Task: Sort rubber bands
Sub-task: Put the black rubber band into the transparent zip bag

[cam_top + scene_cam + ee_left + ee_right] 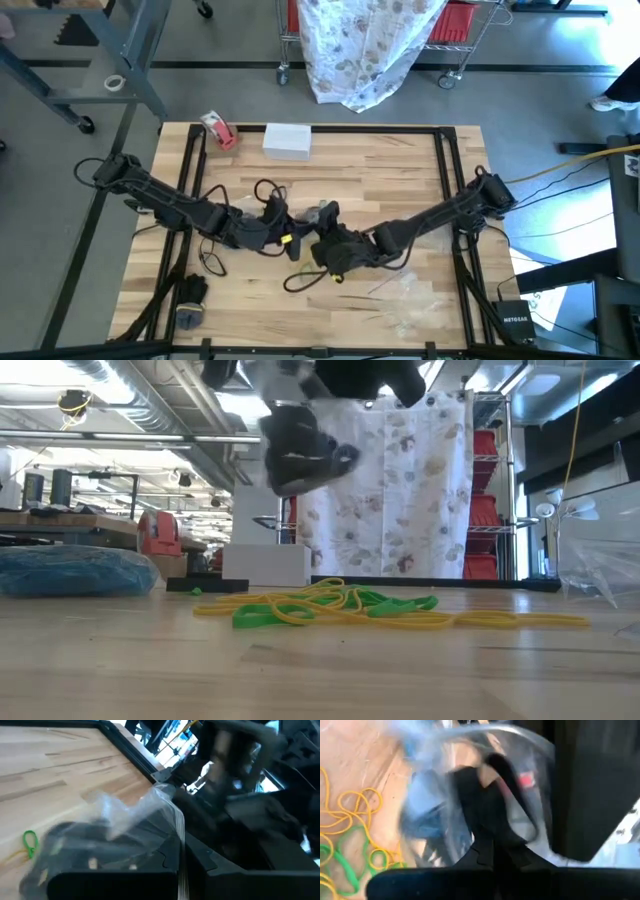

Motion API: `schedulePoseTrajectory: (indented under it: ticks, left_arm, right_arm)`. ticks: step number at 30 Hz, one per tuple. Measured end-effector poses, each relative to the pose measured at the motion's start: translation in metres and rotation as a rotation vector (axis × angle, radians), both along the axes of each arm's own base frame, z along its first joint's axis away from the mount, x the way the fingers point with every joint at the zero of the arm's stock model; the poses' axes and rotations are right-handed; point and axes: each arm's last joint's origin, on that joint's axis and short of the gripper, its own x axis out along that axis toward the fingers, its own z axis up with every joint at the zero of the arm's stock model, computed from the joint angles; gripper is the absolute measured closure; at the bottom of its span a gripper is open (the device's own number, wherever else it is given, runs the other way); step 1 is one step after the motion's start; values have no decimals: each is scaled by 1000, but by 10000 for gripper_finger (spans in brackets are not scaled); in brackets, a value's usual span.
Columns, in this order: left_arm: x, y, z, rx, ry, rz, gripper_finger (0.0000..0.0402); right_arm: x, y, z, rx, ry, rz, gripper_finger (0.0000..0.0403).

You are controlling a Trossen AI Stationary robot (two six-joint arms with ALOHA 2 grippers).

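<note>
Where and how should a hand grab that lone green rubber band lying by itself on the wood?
Probably best pinched at the rounded end of the green rubber band, coming straight down from above. It lies flat on the bare wooden table, a narrow loop apart from the clear plastic bag, so nothing crowds it.

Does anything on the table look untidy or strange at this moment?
Yes. Yellow and green rubber bands lie in one tangled heap on the table, not sorted. A clear plastic bag hangs crumpled in front of the left tool.

Overhead and table-level views share the rubber bands (330, 607).
</note>
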Motion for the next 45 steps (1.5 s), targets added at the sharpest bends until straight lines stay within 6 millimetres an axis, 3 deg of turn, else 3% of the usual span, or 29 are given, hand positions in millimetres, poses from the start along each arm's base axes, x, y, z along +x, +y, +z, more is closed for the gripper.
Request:
schedulePoseTrajectory:
  ticks: [7,16,20,25,31,37,45]
  left_arm:
    - [0,0,-2,25,21,-8,400]
    - [-1,7,-8,56,96,8,400]
    - [-4,8,-13,81,155,12,400]
    - [-6,9,-17,101,196,13,400]
    - [-9,12,-22,94,250,31,400]
    - [-9,12,-22,91,250,32,400]
    - [-9,12,-22,91,250,32,400]
  right_arm:
    - [-2,-14,-11,347,-26,-139,400]
    - [-1,-12,-14,724,-91,-236,398]
    - [1,-15,-14,837,-74,-249,358]
    - [2,-16,0,855,-85,-219,257]
    - [-5,-15,30,767,99,-125,175]
    - [-8,-12,42,714,155,-59,159]
    - [-22,-2,34,752,257,-118,176]
